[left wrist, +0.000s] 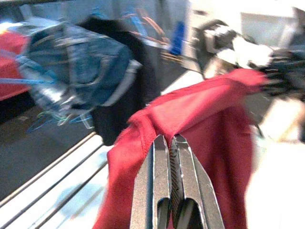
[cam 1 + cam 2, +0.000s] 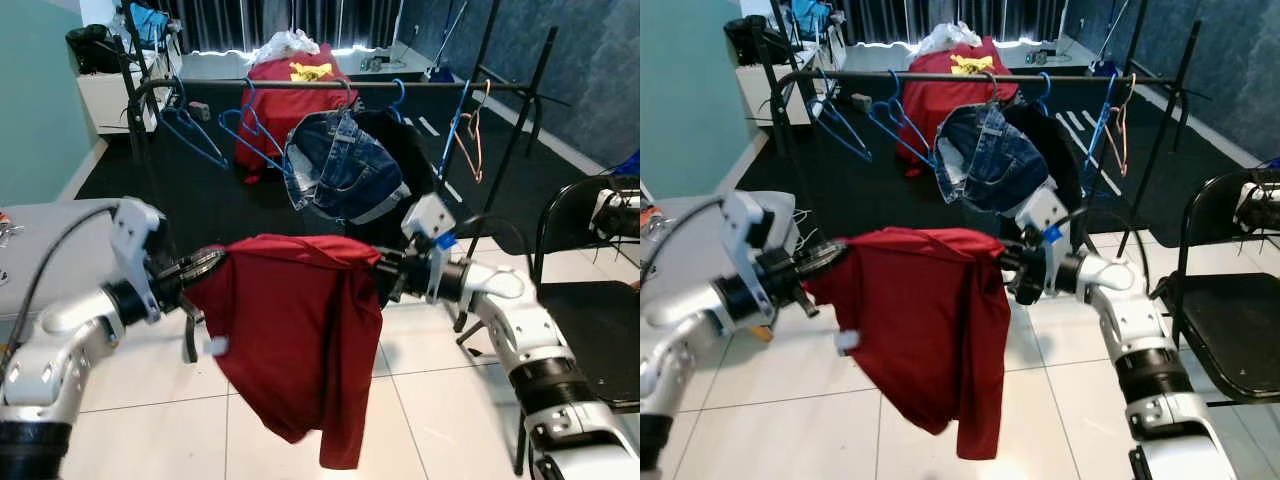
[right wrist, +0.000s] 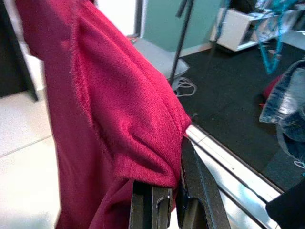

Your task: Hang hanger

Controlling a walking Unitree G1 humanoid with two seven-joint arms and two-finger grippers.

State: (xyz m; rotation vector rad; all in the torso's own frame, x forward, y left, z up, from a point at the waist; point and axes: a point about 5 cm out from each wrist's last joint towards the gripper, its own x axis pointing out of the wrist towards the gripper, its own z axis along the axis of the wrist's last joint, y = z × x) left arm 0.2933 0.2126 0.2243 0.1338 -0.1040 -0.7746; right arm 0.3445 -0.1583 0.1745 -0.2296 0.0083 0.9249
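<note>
Red shirt (image 2: 300, 330) stretched between both grippers, short of the clothes rack (image 2: 340, 86).

Left gripper (image 1: 172, 157) pinched one shoulder, right gripper (image 3: 183, 164) clamped the other; any hanger inside stayed hidden by cloth, and jeans (image 2: 340, 165) on the rail blurred behind.

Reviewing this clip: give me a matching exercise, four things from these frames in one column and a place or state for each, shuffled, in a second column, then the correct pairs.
Things:
1. red shirt
2. denim garment
3. blue hangers
4. black chair

Place or state:
A. hanging bare on the rack's left part
B. standing on the tiles at the robot's right
C. stretched between the left gripper and the right gripper
D. hanging from the rack near its middle

Pairs: 1-C, 2-D, 3-A, 4-B
</note>
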